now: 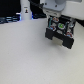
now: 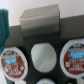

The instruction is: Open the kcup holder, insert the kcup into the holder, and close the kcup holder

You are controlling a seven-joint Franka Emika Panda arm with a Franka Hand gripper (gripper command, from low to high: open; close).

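**Gripper at the kcup holder**

The gripper (image 1: pixel 59 26) is at the kcup holder (image 1: pixel 61 41) at the table's (image 1: pixel 27 55) two o'clock. Red-topped pods (image 2: pixel 13 62) flank an empty slot (image 2: pixel 43 55) at three and nine o'clock.

We saw a black plastic pod tray (image 2: pixel 55 42), two dark reddish printed pod lids (image 2: pixel 12 61), and a teal green patch (image 2: pixel 4 25).

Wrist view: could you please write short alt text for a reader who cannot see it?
A black kcup holder seen from close above, its pale handle beside round pod slots. Two hold dark reddish-topped pods, the white slot between them looks empty.
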